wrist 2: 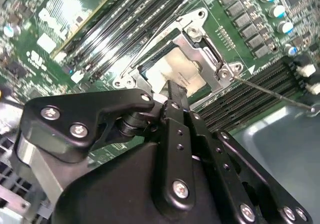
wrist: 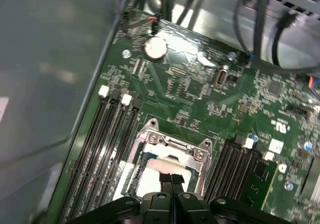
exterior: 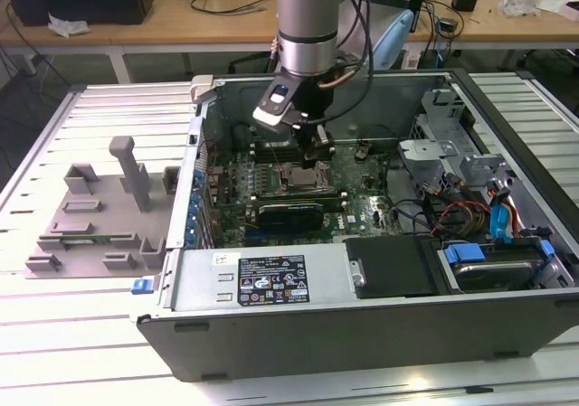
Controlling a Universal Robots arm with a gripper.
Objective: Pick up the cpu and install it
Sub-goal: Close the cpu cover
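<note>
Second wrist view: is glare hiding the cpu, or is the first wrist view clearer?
Second wrist view: glare lightly streaks the memory slots, but the cpu shows only a mild sheen, its edges readable. First wrist view: the cpu looks washed pale, and the case wall is out of focus.

Silver-grey cylindrical arm, black cables alongside, ending in a black pincer studded with silver screws.

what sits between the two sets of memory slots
The socket with the cpu in it, right under the tool; both wrist views show it.
</note>
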